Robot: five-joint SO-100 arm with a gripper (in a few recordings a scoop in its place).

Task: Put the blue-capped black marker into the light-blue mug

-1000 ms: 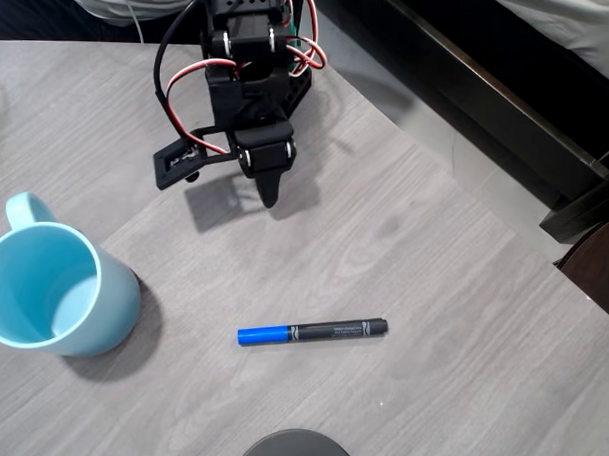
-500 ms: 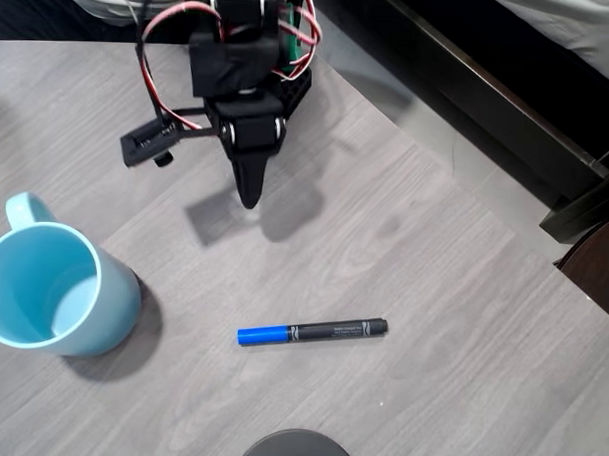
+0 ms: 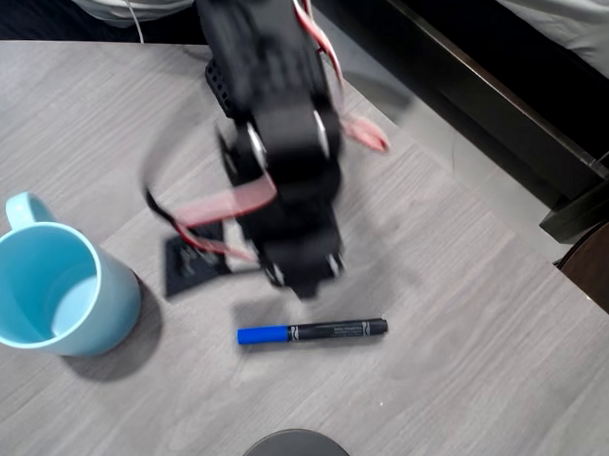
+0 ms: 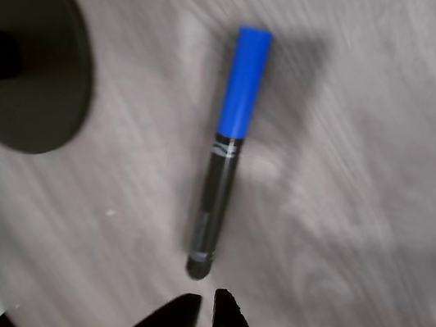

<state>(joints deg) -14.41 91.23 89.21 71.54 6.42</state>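
The blue-capped black marker (image 3: 311,330) lies flat on the grey wood table, blue cap to the left in the overhead view. The light-blue mug (image 3: 52,289) stands upright at the left, handle towards the back, nothing in it. My black gripper (image 3: 304,286) is blurred by motion and hovers just behind the marker's middle. In the wrist view the marker (image 4: 221,172) points away from the gripper (image 4: 202,315), black end nearest, a short gap off the tips. The two fingertips (image 4: 183,317) stand almost together with nothing between them.
A dark round object (image 3: 297,448) sits at the table's front edge, also seen as a dark disc (image 4: 27,59) left of the marker. The table's edge (image 3: 466,194) runs diagonally at the right, with a dark beam beyond it.
The arm has swung forward from the back of the table to just behind the marker. The marker and mug have not moved.
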